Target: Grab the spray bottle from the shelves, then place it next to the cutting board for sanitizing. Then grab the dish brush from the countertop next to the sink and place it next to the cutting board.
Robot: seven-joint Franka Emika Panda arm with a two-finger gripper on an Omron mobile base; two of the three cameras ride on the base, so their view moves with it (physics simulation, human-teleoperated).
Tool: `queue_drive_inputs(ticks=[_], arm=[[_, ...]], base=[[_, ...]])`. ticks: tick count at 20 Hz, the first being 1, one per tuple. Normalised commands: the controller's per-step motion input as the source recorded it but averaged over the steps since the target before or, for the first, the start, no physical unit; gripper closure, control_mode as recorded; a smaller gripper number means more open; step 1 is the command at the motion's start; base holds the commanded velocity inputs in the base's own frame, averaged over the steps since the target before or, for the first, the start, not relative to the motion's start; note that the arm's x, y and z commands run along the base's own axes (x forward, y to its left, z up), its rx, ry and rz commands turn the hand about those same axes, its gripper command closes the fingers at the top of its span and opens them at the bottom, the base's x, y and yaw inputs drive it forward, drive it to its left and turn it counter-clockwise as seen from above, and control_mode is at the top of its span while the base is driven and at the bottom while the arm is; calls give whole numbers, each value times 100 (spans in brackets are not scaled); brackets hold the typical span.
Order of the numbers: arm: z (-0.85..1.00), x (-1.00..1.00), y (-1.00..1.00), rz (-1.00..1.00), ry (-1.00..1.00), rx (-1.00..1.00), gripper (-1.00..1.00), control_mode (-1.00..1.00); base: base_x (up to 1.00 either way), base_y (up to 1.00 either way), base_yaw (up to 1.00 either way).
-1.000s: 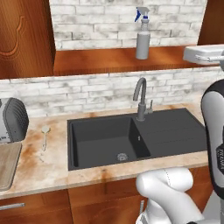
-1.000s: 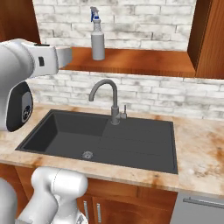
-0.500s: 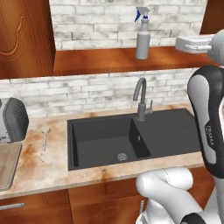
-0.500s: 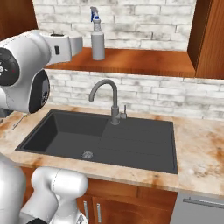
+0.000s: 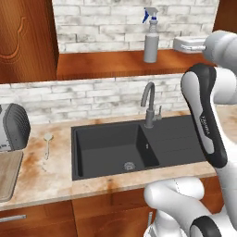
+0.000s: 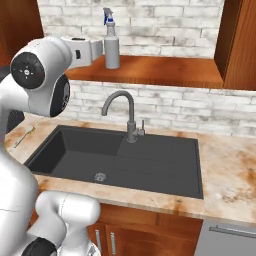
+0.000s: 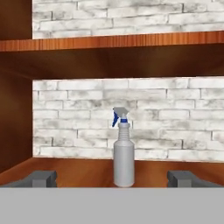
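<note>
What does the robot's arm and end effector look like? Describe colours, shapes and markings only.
The arm is built of glossy white rounded links with dark grey to black joint sections. One joint ends in a round black cap with a small pale mark at its centre, and a dark band carries small pale lettering too fine to read. The end effector has two small dark grey blocky fingertips. No cables show.

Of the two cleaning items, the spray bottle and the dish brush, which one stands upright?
The spray bottle stands upright on the shelves; the dish brush lies flat on the countertop, left of the sink.
</note>
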Motion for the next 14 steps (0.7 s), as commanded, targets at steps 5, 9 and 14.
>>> queue_drive_inputs(ticks=[5, 9, 14], arm=[[0, 43, 0, 0, 3, 0, -100, -100], [-1, 53, 0, 0, 0, 0, -100, -100], [-3, 54, 0, -3, 0, 0, -100, -100]], base=[[0, 0, 0], [0, 0, 0], [0, 0, 0]])
